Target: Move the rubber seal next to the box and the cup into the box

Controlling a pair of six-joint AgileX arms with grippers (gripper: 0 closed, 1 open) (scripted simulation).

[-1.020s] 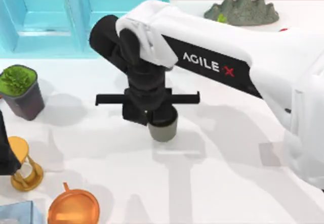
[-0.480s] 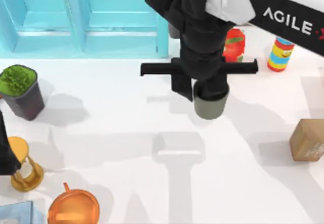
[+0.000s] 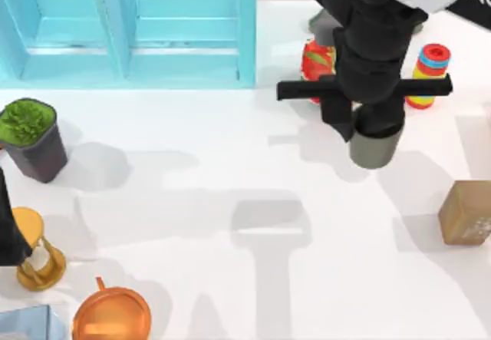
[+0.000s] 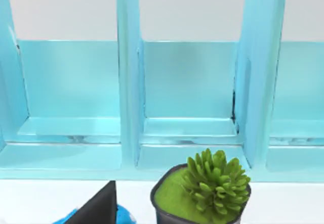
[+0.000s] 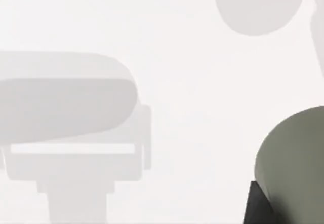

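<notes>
My right gripper hangs above the table's right half, shut on the dark grey-green cup, which is lifted clear of the surface. The right wrist view shows the cup close up against a dark fingertip. The tan-brown rubber seal rests on the table at the right edge, nearer the front than the cup. The cyan box, with its open compartments, stands at the back left, far from both. My left arm is parked at the far left edge.
A dark pot with a green plant stands left, a gold hourglass and an orange vessel front left. A red can and a stack of coloured rings sit behind the right gripper.
My right arm has carried the cup from the table's middle toward the right and slightly back. The rubber seal, can and rings have come into view from under the arm.
</notes>
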